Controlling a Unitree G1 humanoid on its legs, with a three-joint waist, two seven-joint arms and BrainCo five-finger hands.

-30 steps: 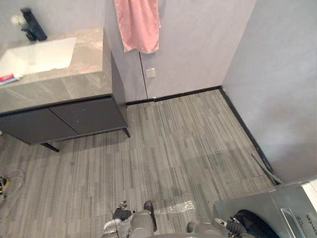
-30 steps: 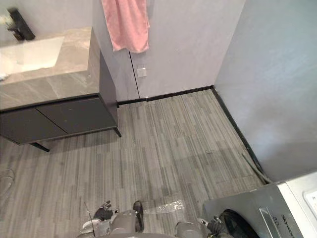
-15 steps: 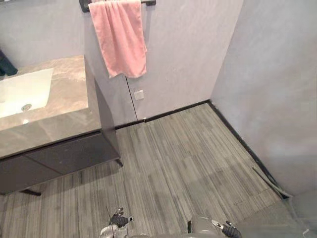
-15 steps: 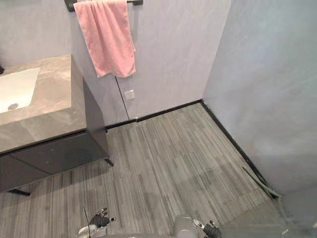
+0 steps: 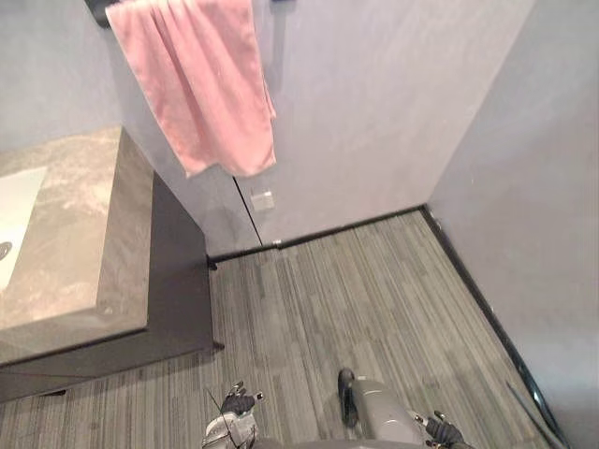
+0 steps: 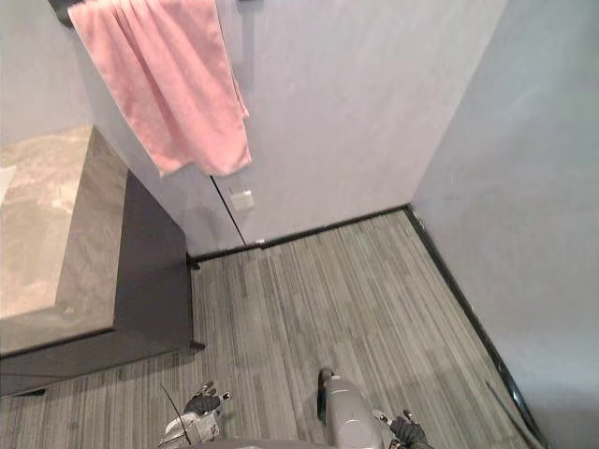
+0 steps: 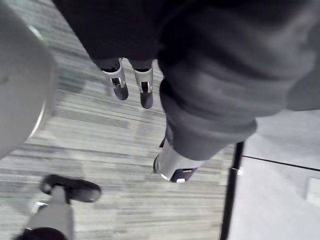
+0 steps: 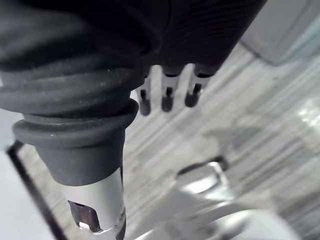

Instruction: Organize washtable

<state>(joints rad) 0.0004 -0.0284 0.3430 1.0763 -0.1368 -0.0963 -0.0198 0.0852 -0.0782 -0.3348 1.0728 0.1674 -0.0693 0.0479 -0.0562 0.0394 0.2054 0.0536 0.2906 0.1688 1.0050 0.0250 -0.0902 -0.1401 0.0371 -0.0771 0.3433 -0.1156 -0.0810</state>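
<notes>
Now the camera has turned off the washtable [image 5: 80,234]; left hand [image 5: 234,405] and right hand [image 5: 442,431] hang spread.

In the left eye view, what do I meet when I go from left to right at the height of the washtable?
white sink → stone countertop → dark cabinet side → wall socket → right wall

You see pale grey walls [image 5: 374,94] meeting in a corner. The floor [image 5: 374,309] has grey stripes, with a black strip [image 5: 346,227] where it meets the walls. On your left stands a washtable [image 5: 84,253] with a stone top and dark sides.
</notes>
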